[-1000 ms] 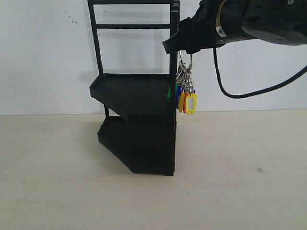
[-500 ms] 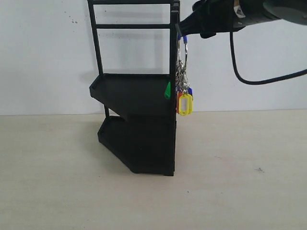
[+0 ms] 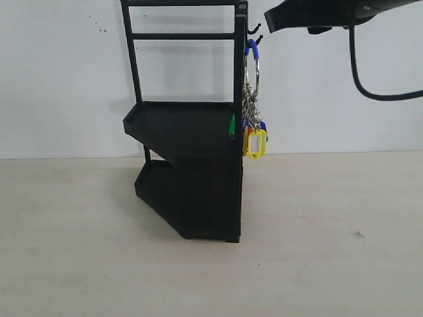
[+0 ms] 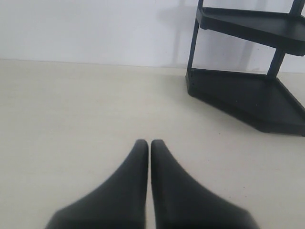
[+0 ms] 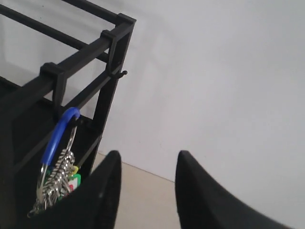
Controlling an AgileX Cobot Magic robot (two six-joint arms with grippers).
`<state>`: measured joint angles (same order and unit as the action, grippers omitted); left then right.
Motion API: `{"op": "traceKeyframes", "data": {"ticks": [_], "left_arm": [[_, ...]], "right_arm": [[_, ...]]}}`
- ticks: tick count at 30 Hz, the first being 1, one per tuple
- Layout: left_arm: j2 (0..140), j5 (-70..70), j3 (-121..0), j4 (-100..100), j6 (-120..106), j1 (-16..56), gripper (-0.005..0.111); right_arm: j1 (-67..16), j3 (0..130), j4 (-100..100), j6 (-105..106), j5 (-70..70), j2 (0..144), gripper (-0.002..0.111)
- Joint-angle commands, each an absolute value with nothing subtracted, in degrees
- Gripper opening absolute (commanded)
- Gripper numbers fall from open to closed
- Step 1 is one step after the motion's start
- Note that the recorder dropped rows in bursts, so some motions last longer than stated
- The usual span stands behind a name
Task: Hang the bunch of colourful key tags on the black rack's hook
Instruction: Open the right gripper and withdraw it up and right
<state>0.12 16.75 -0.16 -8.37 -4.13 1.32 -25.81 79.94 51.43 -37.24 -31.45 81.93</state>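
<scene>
Beige tabletop [image 3: 330, 264], white wall [image 3: 66, 79] behind.

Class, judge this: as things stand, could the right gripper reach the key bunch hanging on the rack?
Probably yes. The right gripper is open close to the bunch, which hangs on the outer side of the rack, with nothing between them.

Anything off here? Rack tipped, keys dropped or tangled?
Nothing stands out. The black rack stands upright on the table. The colourful key tag bunch hangs straight down from the hook on the rack's post. The right hand is open and clear of the bunch.
</scene>
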Motion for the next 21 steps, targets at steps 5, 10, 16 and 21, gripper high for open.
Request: {"op": "traceKeyframes", "data": {"ticks": [5,10,16,21], "left_arm": [[0.0,16.6,0.0,-8.1,-4.3,1.2,0.004],[0.0,16.6,0.0,-8.1,-4.3,1.2,0.004],[0.0,16.6,0.0,-8.1,-4.3,1.2,0.004],[0.0,16.6,0.0,-8.1,-4.3,1.2,0.004]], "right_arm": [[-25.7,71.6,49.5,-36.0,-33.0,73.3,0.001],[-25.7,65.0,48.7,-38.3,-33.2,65.4,0.000],[-25.7,60.4,40.1,-39.0,-33.3,55.4,0.000],[-25.7,57.6,38.4,-38.8,-35.4,49.6,0.000]]}}
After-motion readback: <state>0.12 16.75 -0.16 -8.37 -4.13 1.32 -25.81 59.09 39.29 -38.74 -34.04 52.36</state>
